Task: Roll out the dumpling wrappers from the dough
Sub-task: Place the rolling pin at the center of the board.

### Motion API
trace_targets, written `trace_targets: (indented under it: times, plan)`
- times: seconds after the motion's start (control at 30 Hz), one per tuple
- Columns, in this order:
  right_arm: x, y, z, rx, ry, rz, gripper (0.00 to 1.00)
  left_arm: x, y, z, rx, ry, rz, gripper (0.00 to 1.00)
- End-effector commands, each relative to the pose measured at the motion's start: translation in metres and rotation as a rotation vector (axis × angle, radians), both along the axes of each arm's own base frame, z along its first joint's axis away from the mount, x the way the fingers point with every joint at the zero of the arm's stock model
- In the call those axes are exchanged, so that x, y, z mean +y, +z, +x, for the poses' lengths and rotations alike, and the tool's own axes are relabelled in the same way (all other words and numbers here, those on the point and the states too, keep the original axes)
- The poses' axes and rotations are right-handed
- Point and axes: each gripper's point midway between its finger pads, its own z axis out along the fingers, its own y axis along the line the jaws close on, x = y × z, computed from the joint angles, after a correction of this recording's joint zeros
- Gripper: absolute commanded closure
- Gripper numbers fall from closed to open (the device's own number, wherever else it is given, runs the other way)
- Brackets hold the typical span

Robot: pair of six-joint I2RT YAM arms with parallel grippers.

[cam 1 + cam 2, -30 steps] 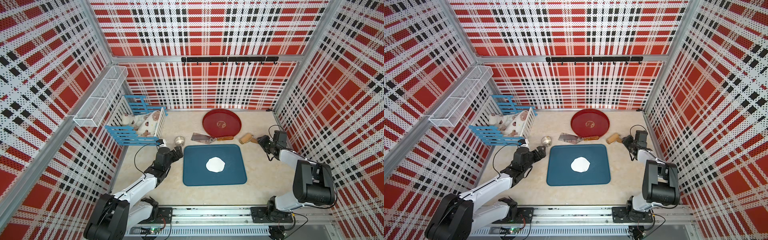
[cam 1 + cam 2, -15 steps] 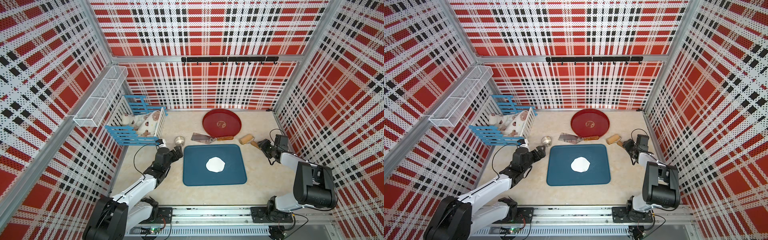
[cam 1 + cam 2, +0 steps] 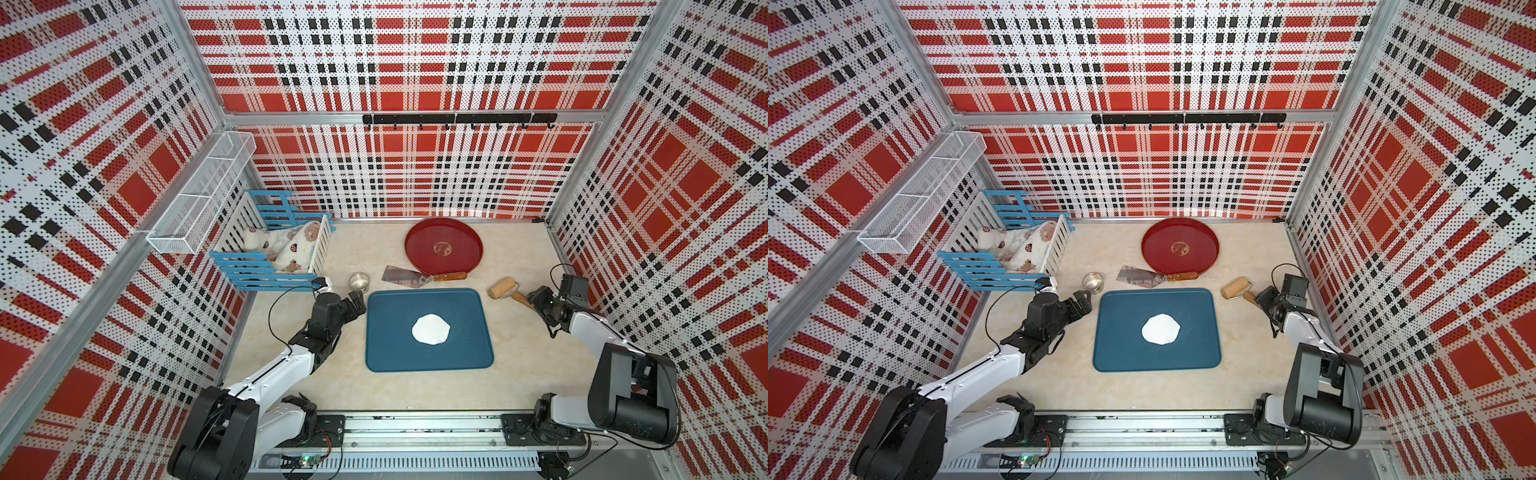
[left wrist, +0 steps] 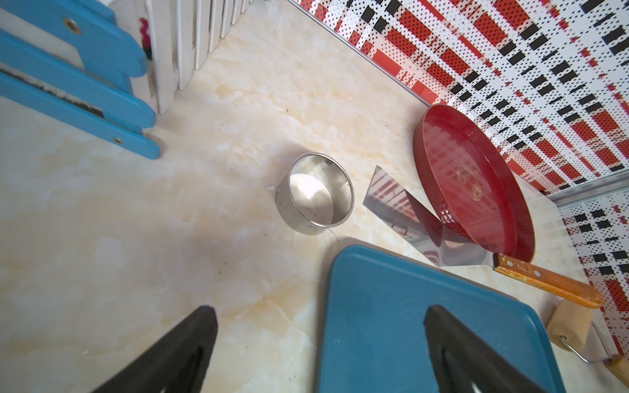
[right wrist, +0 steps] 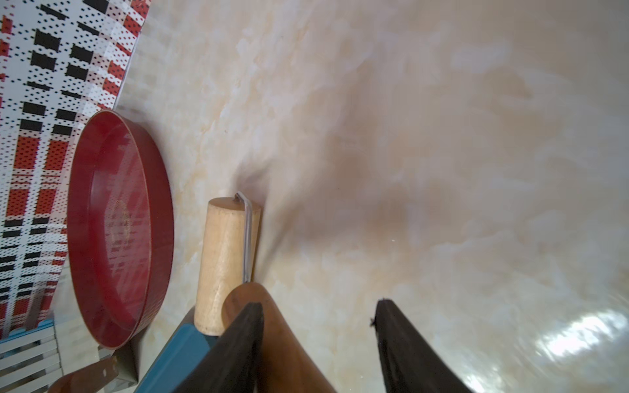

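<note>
The dough (image 3: 431,329) (image 3: 1160,329) lies as a flat white patch with an uneven edge in the middle of the blue mat (image 3: 395,340). No dumpling wrappers are in view. The wooden roller (image 3: 503,287) (image 5: 224,262) rests on the table right of the mat. Its brown handle lies between the jaws of my right gripper (image 3: 536,299) (image 5: 318,306), against one finger with a wide gap to the other. That gripper is open. My left gripper (image 3: 355,303) (image 4: 320,313) is wide open and empty over the mat's back left corner, near the steel cup (image 3: 359,281) (image 4: 315,194).
A metal scraper (image 3: 405,276) with a wooden handle lies behind the mat, leaning on the red round tray (image 3: 461,237). A blue and white doll crib (image 3: 270,257) stands at the back left, with a wire basket (image 3: 199,208) on the left wall.
My right gripper has widened its jaws and shifted slightly toward the front along the roller's handle. The left arm has hardly moved.
</note>
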Motion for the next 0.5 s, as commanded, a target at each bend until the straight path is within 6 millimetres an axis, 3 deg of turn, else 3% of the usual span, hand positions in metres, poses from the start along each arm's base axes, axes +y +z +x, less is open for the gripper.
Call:
trace_targets:
  times: [0.0, 0.23, 0.47]
  plan:
    - [-0.012, 0.004, -0.016, 0.035, -0.026, -0.062, 0.42, 0.003, 0.007, 0.009, -0.005, 0.016, 0.015, 0.0]
    - [-0.023, 0.022, -0.027, 0.029, -0.051, -0.125, 0.41, 0.002, 0.005, 0.014, 0.009, 0.019, 0.024, 0.01]
    - [-0.027, 0.024, -0.035, 0.036, -0.057, -0.134, 0.41, 0.002, 0.005, 0.016, 0.013, 0.02, 0.023, 0.01]
